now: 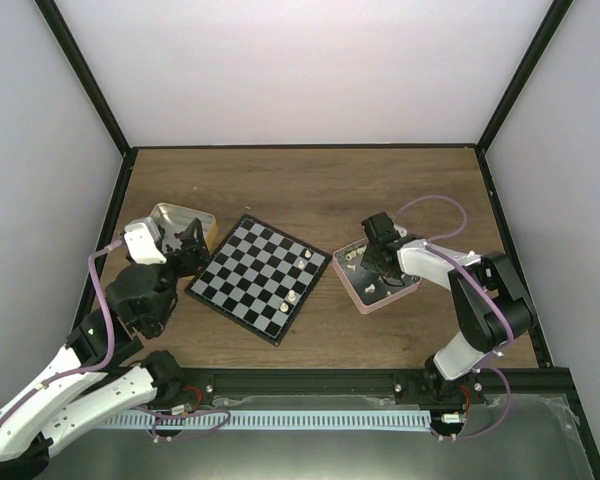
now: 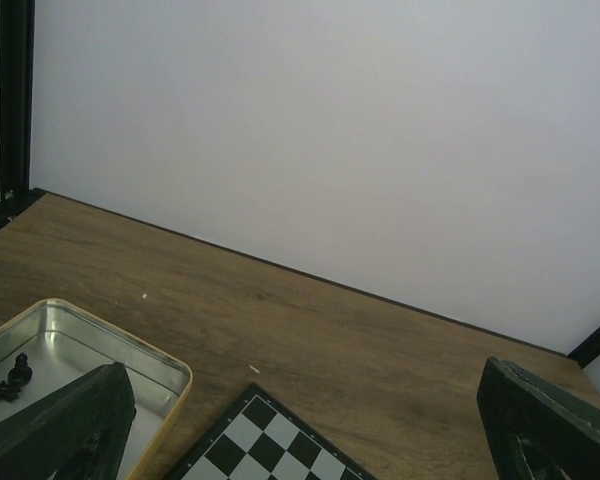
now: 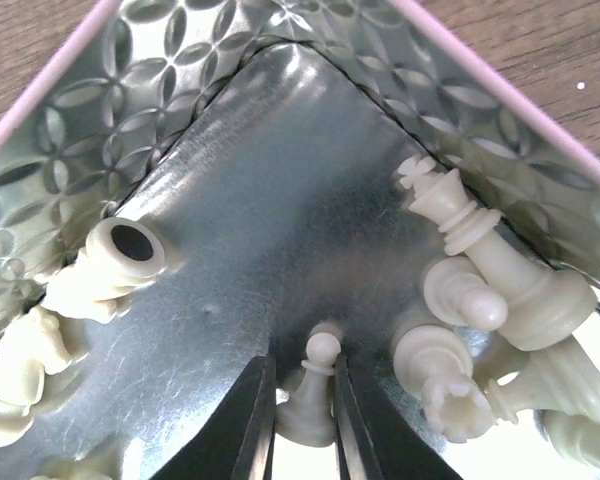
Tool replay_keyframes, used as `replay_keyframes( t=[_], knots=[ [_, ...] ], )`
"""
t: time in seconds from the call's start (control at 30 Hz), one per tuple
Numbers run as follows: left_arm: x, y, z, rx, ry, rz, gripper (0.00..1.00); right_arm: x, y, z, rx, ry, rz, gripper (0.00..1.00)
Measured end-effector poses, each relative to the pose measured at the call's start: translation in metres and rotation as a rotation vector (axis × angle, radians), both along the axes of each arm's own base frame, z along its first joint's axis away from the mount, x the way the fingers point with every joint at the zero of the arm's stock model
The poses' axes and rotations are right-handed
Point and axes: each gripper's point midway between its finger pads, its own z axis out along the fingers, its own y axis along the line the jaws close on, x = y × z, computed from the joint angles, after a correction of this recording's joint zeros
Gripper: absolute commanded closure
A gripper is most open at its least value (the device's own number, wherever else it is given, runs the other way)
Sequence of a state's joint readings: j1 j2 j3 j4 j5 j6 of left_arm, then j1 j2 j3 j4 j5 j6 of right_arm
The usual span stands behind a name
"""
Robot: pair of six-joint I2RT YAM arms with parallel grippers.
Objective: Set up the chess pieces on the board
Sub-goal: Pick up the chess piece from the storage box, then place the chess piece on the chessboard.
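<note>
Gold-coloured tin [image 1: 175,216] sits at the far left of the wooden bench [image 1: 310,190], and only the left wrist view shows a few black chess pieces [image 2: 8,378] lying inside it. The left gripper [image 1: 187,246] hangs over the tin's near side, jaws spread wide and holding nothing. Just to the right lies the board [image 1: 260,276], skewed, and the overhead view shows four cream pieces [image 1: 306,258] along its right edge. Further right, the right gripper [image 1: 380,262] dips into the pink tray [image 1: 385,303]. Its wrist view shows the fingers [image 3: 250,425] pinched narrow on a cream pawn [image 3: 315,390], seemingly touching both sides, among other toppled cream pieces [image 3: 480,270].
</note>
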State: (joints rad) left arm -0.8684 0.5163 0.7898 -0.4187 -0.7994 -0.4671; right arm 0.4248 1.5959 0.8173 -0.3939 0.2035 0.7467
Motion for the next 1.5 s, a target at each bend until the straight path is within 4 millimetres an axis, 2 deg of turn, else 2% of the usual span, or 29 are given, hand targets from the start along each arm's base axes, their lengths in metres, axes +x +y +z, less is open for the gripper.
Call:
replay_keyframes(
  t=[0.27,0.33,0.43,0.57,0.67,0.83,0.97,1.07,1.23,1.4,1.5],
  knots=[
    [0.004,-0.007,-0.004,0.020,0.015,-0.009,0.04,-0.007,0.009,0.009,0.007,-0.024,0.057,0.90],
    [0.009,-0.015,-0.010,0.042,0.035,-0.027,0.03,-0.008,0.017,0.023,0.040,-0.065,0.102,0.90],
    [0.015,-0.031,-0.020,0.074,0.070,-0.070,0.01,-0.004,0.040,0.061,0.153,-0.189,0.199,0.90],
    [0.023,-0.063,-0.038,0.107,0.127,-0.177,0.00,-0.007,0.075,0.122,0.341,-0.394,0.389,0.90],
    [0.029,-0.091,-0.053,0.127,0.183,-0.268,0.00,-0.024,0.102,0.159,0.481,-0.520,0.571,0.90],
    [0.036,-0.146,-0.081,0.133,0.304,-0.444,0.00,-0.063,0.131,0.193,0.670,-0.654,0.844,0.91],
    [0.031,-0.184,-0.083,0.053,0.359,-0.608,0.01,-0.092,0.145,0.216,0.775,-0.719,1.029,0.91],
    [0.023,-0.207,-0.078,-0.042,0.386,-0.736,0.10,-0.113,0.150,0.233,0.830,-0.766,1.159,0.91],
    [0.011,-0.237,-0.067,-0.203,0.450,-0.918,0.34,-0.141,0.154,0.249,0.883,-0.824,1.325,0.91],
    [0.000,-0.251,-0.063,-0.316,0.520,-1.038,0.54,-0.153,0.156,0.250,0.895,-0.834,1.396,0.91],
    [-0.009,-0.256,-0.058,-0.361,0.544,-1.094,0.56,-0.154,0.156,0.250,0.892,-0.839,1.405,0.91]
  ],
)
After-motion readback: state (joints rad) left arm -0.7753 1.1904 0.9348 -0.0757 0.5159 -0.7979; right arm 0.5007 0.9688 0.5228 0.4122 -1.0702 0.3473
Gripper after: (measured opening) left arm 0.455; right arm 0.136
